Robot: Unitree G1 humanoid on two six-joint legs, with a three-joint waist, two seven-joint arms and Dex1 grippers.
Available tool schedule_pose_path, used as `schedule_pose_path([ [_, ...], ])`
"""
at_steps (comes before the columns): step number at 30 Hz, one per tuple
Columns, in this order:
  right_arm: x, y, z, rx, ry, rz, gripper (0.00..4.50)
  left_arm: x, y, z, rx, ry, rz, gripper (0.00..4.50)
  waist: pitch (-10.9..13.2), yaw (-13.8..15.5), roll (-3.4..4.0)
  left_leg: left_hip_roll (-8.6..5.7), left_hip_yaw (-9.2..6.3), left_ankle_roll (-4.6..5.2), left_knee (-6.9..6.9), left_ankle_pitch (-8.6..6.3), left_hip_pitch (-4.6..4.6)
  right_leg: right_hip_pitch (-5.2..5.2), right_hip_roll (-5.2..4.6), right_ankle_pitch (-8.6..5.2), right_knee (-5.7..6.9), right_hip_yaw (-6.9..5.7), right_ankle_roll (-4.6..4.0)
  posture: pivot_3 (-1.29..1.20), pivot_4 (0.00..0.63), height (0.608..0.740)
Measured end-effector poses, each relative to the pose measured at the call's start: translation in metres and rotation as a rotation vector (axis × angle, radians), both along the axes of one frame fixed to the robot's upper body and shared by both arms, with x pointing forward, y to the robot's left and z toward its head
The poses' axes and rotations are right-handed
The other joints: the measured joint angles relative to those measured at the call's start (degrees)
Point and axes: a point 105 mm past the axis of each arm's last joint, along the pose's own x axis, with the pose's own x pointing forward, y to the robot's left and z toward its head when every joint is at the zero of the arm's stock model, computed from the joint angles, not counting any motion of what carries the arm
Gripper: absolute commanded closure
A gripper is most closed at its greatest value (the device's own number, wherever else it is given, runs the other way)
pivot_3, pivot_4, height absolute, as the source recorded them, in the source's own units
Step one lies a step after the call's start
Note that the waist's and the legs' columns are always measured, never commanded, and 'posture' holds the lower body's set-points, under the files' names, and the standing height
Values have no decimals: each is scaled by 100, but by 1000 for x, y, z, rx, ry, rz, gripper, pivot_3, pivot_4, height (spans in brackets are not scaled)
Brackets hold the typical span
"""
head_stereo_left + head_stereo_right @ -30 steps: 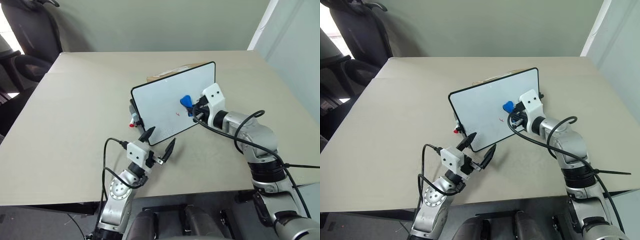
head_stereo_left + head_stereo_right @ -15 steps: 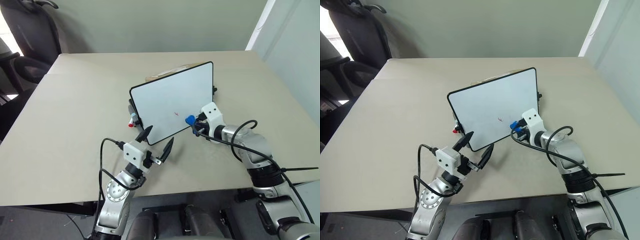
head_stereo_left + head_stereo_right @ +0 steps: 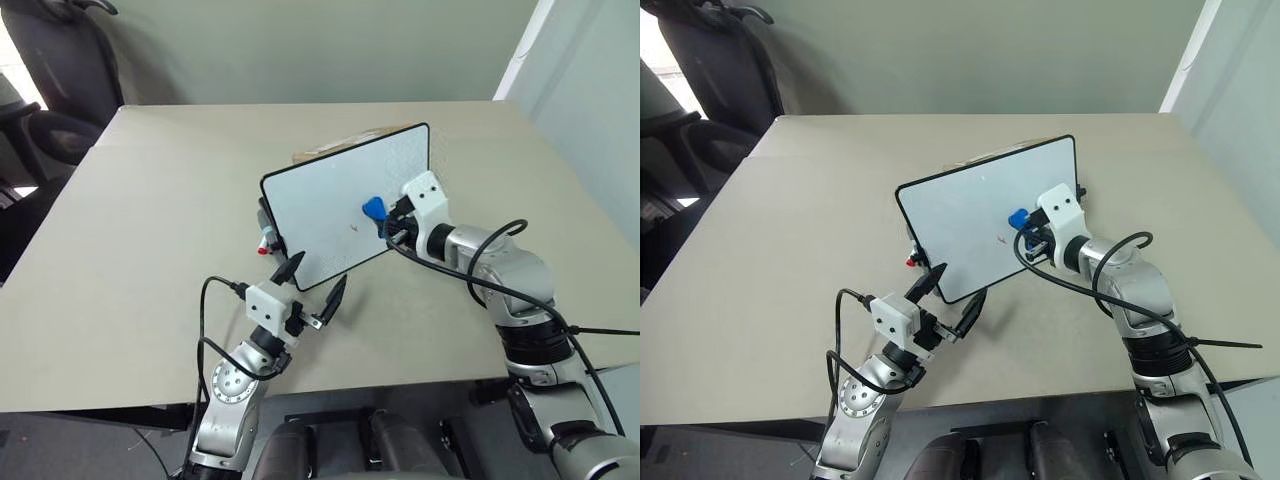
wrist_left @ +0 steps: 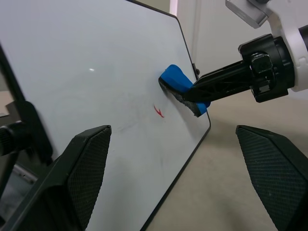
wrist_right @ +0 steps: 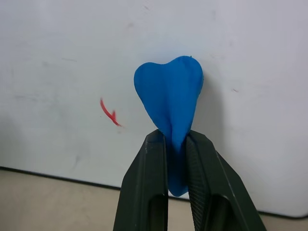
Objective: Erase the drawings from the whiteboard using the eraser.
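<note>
Compared with half a second earlier, the right gripper and the eraser are seen higher on the board face, away from the lower corner and back near the spot held a full second ago; the left arm is unchanged.

A beige table is shown from above. The whiteboard is propped on it, tilted back so its white face is turned toward the robot, with a thin black frame and rounded corners. Brown cardboard is glimpsed just behind its top edge. A red-tipped marker lies at the board's left side. The board is judged stiff, light and slick-faced, so it may slide or tip under a hard push; steadying would best be done at its lower framed edge.

The left gripper is held just in front of the board's lower corner with its fingers spread, and nothing is gripped.

The eraser, small and bright blue, is pinched between the right gripper's black fingers at its narrow end, the broad rounded end being pressed against the board. It looks soft and slightly squashed, so a firm pinch near its base seems right.

The drawings are reduced to one small red curved stroke, just beside the eraser and slightly lower on the white face, apparently not yet wiped
</note>
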Motion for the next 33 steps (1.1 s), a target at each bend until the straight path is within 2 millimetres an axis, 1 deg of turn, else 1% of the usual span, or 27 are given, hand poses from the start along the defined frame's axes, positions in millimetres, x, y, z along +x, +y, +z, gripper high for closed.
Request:
schedule_pose_path([
  [3, 0, -2, -6, 3, 13, -5, 4140, 0, 0, 0, 1, -1, -1, 0, 0, 2, 0, 0, 0, 0, 1, -3, 0, 2, 0, -1, 0, 0, -2, 0, 150, 740],
  [9, -6, -8, -44, -21, 129, -23, 4140, 0, 0, 1, 2, -2, 1, 0, 0, 1, 0, 0, 0, -1, 3, -2, 1, 2, 0, 1, 1, 0, 2, 0, 150, 740],
  [10, -7, -7, -48, -28, 144, -19, 4140, 1, 0, 1, 2, -4, 1, 0, 0, -3, 0, 0, 0, -2, 4, -2, 1, 2, 0, 3, 3, 0, 2, 0, 150, 740],
  [12, -9, -6, -51, -33, 155, -13, 4140, 1, -1, 2, 2, -9, 0, 0, 0, -12, 0, 0, 0, -4, 4, 0, 2, 1, 0, 7, 3, 0, 3, 0, 150, 740],
  [15, -9, -5, -50, -31, 151, -6, 4140, 2, -1, 3, 2, -10, 0, 0, 0, -12, 0, 0, 0, -4, 3, 1, 3, 1, 0, 7, 2, 0, 3, 0, 150, 740],
  [17, -10, -1, -43, -27, 132, 10, 4140, 2, -1, 3, 2, -11, -1, 0, 0, -14, 0, 0, 0, -4, 2, 1, 3, 1, 0, 6, 1, 0, 2, 0, 150, 740],
  [21, -14, 16, -14, -3, 42, 80, 4140, 2, -2, 3, -2, -11, -3, 0, 0, -14, 0, 0, 0, -4, -1, 0, 2, -1, 0, -2, 2, -1, -1, 0, 150, 740],
  [23, -16, 24, -5, 7, 12, 107, 4140, 3, -3, 3, -4, -13, -4, 0, 0, -13, 0, 0, 0, -3, 0, -1, 2, -1, 0, -4, 1, -1, 0, 0, 150, 740],
  [25, -17, 29, -4, 10, 11, 121, 4140, 3, -4, 4, -2, -16, -5, 0, 0, 4, 0, 0, 0, 1, 0, -4, 1, 0, 0, -4, 0, 0, -1, 0, 150, 740],
  [29, -17, 31, -6, 10, 15, 128, 4140, 4, -4, 2, 7, -12, -3, 0, 0, 9, 0, 0, 0, 2, 3, -8, 1, 2, 0, -6, 0, -1, -5, 0, 150, 740],
  [33, -14, 27, -16, 2, 45, 108, 4140, 4, -4, 3, 8, -15, -4, 0, 0, 10, 0, 0, 0, 1, 2, -9, 1, 2, 0, -7, 2, 0, -5, 0, 150, 740],
])
